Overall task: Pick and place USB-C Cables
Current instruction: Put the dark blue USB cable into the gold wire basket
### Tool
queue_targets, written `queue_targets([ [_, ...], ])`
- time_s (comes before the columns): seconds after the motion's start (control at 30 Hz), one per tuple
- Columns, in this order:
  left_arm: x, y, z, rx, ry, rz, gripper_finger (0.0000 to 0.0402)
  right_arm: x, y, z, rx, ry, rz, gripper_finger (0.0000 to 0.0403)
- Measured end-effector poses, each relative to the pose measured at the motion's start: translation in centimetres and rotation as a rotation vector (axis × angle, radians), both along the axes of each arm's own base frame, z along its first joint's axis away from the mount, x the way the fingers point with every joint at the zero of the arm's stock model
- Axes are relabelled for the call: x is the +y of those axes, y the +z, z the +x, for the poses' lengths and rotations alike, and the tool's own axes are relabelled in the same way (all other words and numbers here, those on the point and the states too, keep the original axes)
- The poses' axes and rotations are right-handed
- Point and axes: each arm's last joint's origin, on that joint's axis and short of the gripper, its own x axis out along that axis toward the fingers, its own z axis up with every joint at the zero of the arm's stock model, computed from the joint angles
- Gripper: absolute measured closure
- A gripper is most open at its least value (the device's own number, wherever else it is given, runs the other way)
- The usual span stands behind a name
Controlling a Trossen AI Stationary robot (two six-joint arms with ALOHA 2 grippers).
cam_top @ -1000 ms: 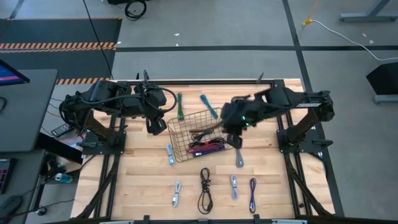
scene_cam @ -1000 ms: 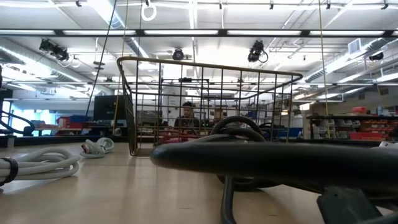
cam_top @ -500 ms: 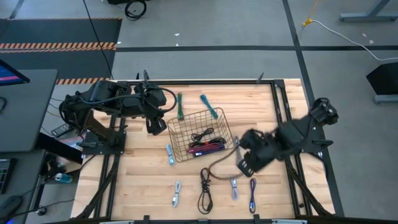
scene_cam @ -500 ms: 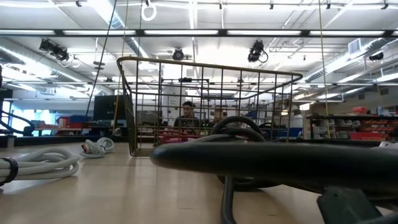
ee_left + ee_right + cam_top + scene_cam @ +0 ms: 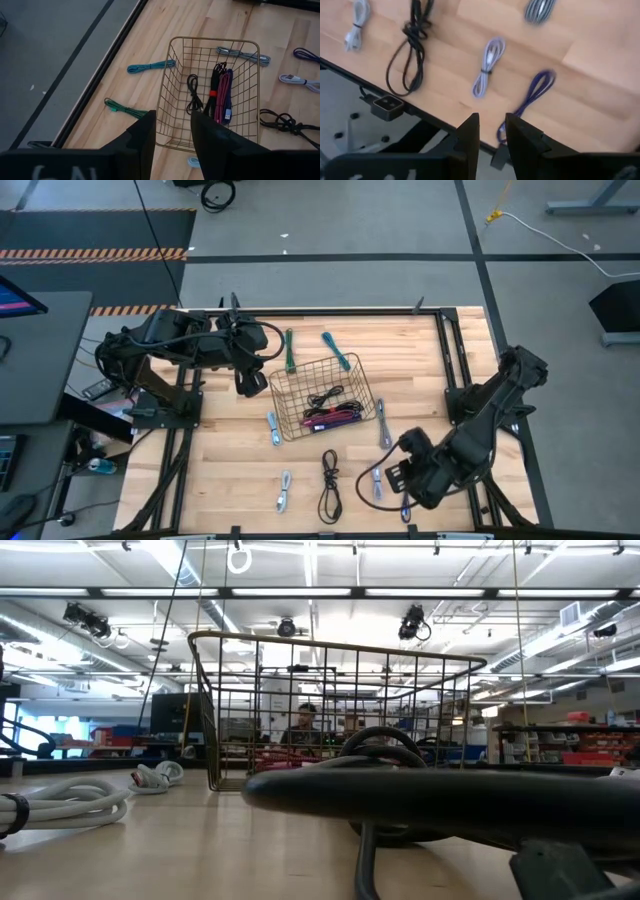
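Note:
The wire basket [image 5: 325,395] stands mid-table and holds black, magenta and purple cables [image 5: 220,95]. Loose cables lie flat on the wood: green [image 5: 290,350], teal [image 5: 336,350], pale ones [image 5: 273,427] [image 5: 384,423] [image 5: 284,491], a black one [image 5: 329,485]. My right gripper [image 5: 395,475] hovers open over the near edge; its wrist view shows a pale cable [image 5: 489,66] and a purple cable [image 5: 530,97] just ahead of its fingers [image 5: 492,132]. My left gripper [image 5: 250,383] waits open by the basket's left side [image 5: 172,135].
The table's near edge and a metal frame below it [image 5: 385,105] lie under the right gripper. In the low view the basket [image 5: 330,710] stands behind a black cable [image 5: 400,795], and a pale cable [image 5: 70,802] lies at the left. A person sits far behind.
My right arm has swung from above the basket's right side toward the table's near edge, ending over the pale and purple cables there. The basket and the cables on the table have kept their places.

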Motion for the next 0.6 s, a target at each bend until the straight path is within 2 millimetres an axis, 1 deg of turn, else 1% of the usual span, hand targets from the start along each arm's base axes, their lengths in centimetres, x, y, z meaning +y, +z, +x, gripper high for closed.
queue_targets([
  [0.2, 0.0, 0.0, 0.0, 0.0, 0.0, 0.0, 0.0271, 0.8, -4.3, 0.1, 0.054, -0.019, 0.125, 0.0279],
  [0.3, 0.0, 0.0, 0.0, 0.0, 0.0, 0.0, 0.0271, 0.8, -5.9, 0.0, 0.067, -0.03, 0.157, 0.026],
  [0.47, 0.0, 0.0, 0.0, 0.0, 0.001, 0.0, 0.0271, 0.7, -7.8, -0.1, 0.067, -0.049, 0.167, 0.0232],
  [0.6, 0.0, 0.0, 0.0, 0.0, 0.001, 0.0, 0.0271, 0.4, -8.8, -0.6, 0.118, -0.05, 0.165, 0.0218],
])
